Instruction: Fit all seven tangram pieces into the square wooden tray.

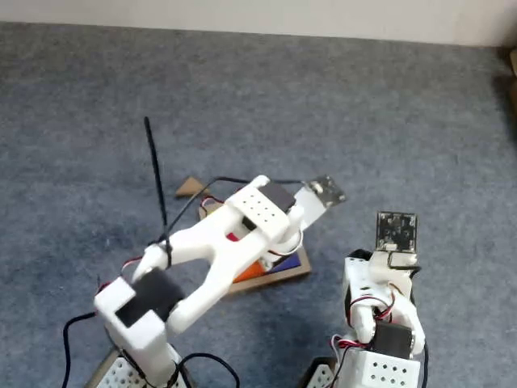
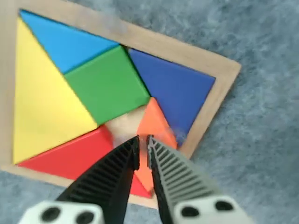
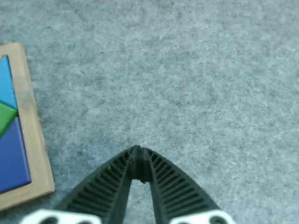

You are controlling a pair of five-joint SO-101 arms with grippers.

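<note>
Well, the left hand (image 2: 143, 142), pressed together, sits at the orange wooden triangle (image 2: 156, 123); pushed crooked, it could wedge over the red triangle (image 2: 70, 156).

Both arms white plastic, left arm (image 1: 198, 240), right arm (image 1: 376, 295), black servo blocks, red and black cables, and the left gripper (image 2: 143, 140) shows ribbed black fingers (image 2: 110, 175), screw holes behind

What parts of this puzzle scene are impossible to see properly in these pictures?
High view: the left arm covers most of the wooden tray.
Left wrist view: the left gripper hides part of the orange piece and the red piece, so whether the orange one lies flat is unclear.
Right wrist view: the picture's edge cuts off all but one side of the wooden tray.
</note>
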